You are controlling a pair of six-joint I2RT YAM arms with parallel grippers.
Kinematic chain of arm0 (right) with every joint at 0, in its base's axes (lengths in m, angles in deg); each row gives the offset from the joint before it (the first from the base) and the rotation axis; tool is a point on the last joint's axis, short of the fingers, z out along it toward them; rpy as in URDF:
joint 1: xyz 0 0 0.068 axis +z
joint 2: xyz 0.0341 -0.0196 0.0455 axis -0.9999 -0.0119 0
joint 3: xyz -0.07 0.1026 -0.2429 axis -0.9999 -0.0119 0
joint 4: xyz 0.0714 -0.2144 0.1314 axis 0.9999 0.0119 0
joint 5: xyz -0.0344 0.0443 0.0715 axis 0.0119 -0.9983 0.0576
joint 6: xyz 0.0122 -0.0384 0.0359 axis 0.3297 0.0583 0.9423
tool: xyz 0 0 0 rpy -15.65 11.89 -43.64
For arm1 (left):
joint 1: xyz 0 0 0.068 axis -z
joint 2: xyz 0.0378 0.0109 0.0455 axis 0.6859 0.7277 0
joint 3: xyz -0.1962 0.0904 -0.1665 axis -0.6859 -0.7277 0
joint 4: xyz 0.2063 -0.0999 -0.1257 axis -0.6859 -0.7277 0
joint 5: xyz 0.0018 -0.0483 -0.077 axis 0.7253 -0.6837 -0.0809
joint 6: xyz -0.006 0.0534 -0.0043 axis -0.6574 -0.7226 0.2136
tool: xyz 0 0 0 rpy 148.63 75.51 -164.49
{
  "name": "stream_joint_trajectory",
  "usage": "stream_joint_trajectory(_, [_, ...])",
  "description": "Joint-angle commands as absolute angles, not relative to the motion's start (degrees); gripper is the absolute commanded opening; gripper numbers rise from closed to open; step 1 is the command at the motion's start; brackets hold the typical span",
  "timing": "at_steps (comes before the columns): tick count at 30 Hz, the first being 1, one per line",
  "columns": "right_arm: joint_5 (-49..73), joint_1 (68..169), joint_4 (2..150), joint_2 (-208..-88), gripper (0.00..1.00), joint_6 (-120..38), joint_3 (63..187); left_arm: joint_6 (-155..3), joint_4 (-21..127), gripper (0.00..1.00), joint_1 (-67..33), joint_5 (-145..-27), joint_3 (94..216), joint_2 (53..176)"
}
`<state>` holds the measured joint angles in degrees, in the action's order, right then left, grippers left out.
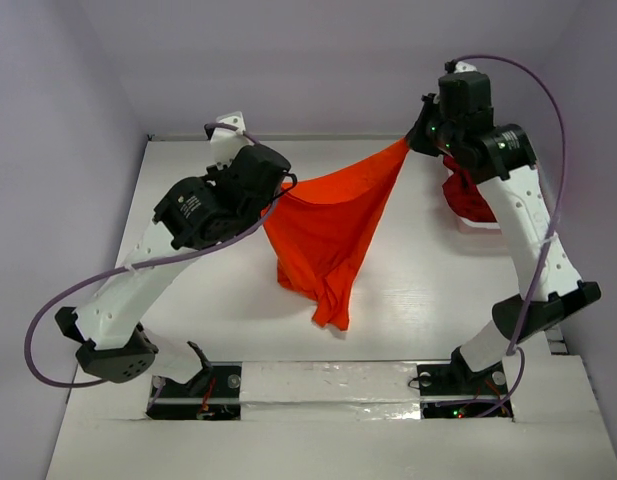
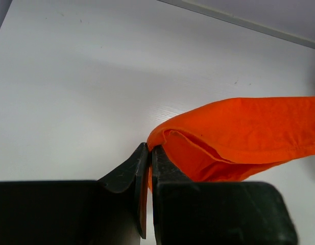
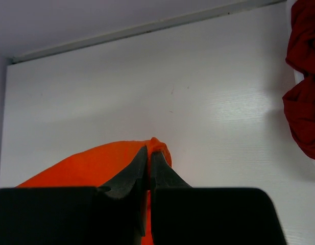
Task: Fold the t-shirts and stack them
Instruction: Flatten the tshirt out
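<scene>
White worktop (image 1: 418, 300), pale walls. I see orange t-shirt (image 1: 328, 225) hung in air: left pincer (image 2: 148, 153) clamped on one edge, right pincer (image 3: 149, 148) clamped on other. Bunched at far right: dark red t-shirt (image 1: 470, 202).

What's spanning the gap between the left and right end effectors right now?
The orange t-shirt, pinched by the left end effector and the right end effector, its edge stretched between them. Clearest in the top view.

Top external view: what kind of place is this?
Probably a robot lab test cell: a white table boxed by pale walls, a left arm and a right arm bolted at its near edge, holding an orange t-shirt.
</scene>
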<state>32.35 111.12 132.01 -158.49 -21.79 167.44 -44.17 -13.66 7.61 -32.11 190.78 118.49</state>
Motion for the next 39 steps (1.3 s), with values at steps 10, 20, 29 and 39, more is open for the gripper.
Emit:
stream_joint_trajectory(10, [28.3, 110.9, 130.3, -145.4, 0.0, -24.8, 168.0, -47.0, -13.9, 0.0, 6.9, -28.0, 201.3, 113.4])
stream_joint_trajectory(20, [27.4, 110.9, 130.2, -143.6, 0.0, -26.1, 175.8, -54.3, -7.9, 0.0, 6.9, -24.7, 209.0, 111.4])
stream_joint_trajectory(29, [28.6, 110.9, 129.8, -145.3, 0.0, -26.3, 186.0, -61.4, 2.8, 0.0, 6.9, -24.4, 206.7, 106.6])
stream_joint_trajectory(39, [26.2, 110.9, 128.7, -146.5, 0.0, -27.1, 189.7, -65.9, 7.7, 0.0, 6.9, -23.4, 209.6, 106.2])
